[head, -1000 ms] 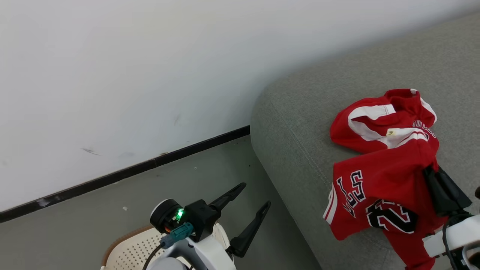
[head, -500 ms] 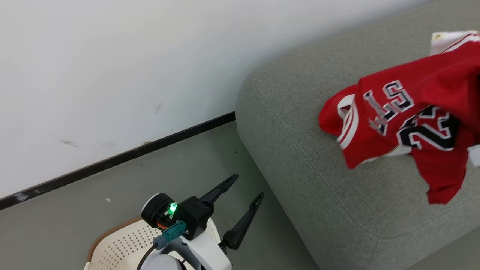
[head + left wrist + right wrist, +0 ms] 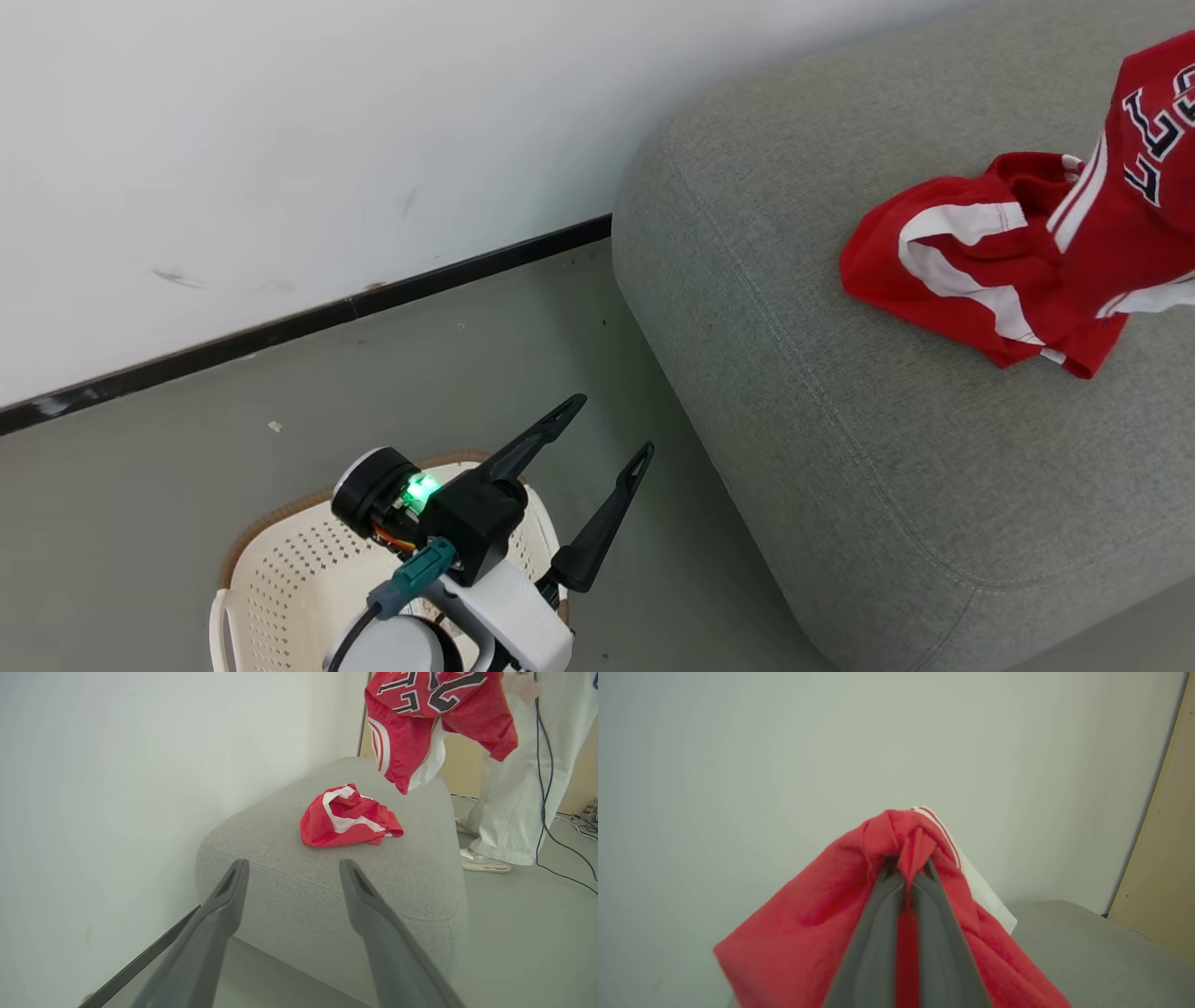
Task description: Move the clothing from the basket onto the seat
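One red garment with white trim (image 3: 971, 271) (image 3: 348, 821) lies crumpled on the grey seat (image 3: 840, 392) (image 3: 289, 877). The red jersey (image 3: 1144, 177) (image 3: 420, 714) with dark letters and numbers hangs in the air above the seat. My right gripper (image 3: 908, 870) is shut on a bunched fold of this jersey (image 3: 831, 924). My left gripper (image 3: 611, 434) (image 3: 292, 868) is open and empty, above the cream basket (image 3: 280, 579) at the lower left, pointing toward the seat's end.
A white wall with a black baseboard (image 3: 308, 317) runs behind the grey floor (image 3: 280, 411). A person's legs in white trousers (image 3: 514, 788) and a shoe (image 3: 483, 861) stand beyond the seat, with cables (image 3: 567, 849) on the floor there.
The jersey has been lifted up and to the right off the seat by my right gripper, uncovering the other garment. The head view has shifted. My left gripper stays open.
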Motion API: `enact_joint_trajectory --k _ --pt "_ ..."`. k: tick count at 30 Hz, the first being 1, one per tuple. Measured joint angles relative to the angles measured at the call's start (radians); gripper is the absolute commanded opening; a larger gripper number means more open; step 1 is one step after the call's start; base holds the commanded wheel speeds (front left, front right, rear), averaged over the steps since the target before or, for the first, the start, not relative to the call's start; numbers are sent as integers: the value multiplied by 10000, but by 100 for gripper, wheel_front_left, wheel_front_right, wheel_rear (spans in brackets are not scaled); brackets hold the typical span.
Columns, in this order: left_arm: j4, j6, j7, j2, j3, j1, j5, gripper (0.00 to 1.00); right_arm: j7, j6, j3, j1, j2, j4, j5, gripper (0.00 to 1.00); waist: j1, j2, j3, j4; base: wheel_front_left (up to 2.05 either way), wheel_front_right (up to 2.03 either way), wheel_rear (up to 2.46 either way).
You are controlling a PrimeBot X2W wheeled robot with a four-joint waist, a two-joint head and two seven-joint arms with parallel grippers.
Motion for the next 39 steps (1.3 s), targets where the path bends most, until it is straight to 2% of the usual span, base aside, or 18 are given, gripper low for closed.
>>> enact_joint_trajectory --k 5,11,20,31,35,39 --pt "-301 23 217 104 0 -119 153 100 -6 0 88 -229 -313 807 -222 0 0 0 376 234 0 0 0" --pt "-717 25 309 307 -8 -165 307 100 -169 0 31 -475 -274 1778 -497 0 0 0 821 546 0 0 0" --pt "-1126 23 575 349 -176 -397 499 100 -462 0 -596 -372 535 3804 -1089 0 0 0 1471 989 0 0 0" --pt "-1294 -71 738 349 -299 -827 569 100 -648 0 -637 -364 1131 4690 -1448 0 0 0 2103 1336 0 0 0" --pt "-1317 -146 738 332 -324 -1059 573 100 -725 0 -466 -349 1233 4686 -1728 0 0 0 2314 1405 0 0 0" --pt "-1329 -153 734 349 -247 -1167 654 100 -736 0 -151 -306 1647 4589 -1783 0 0 0 2497 1391 0 0 0"
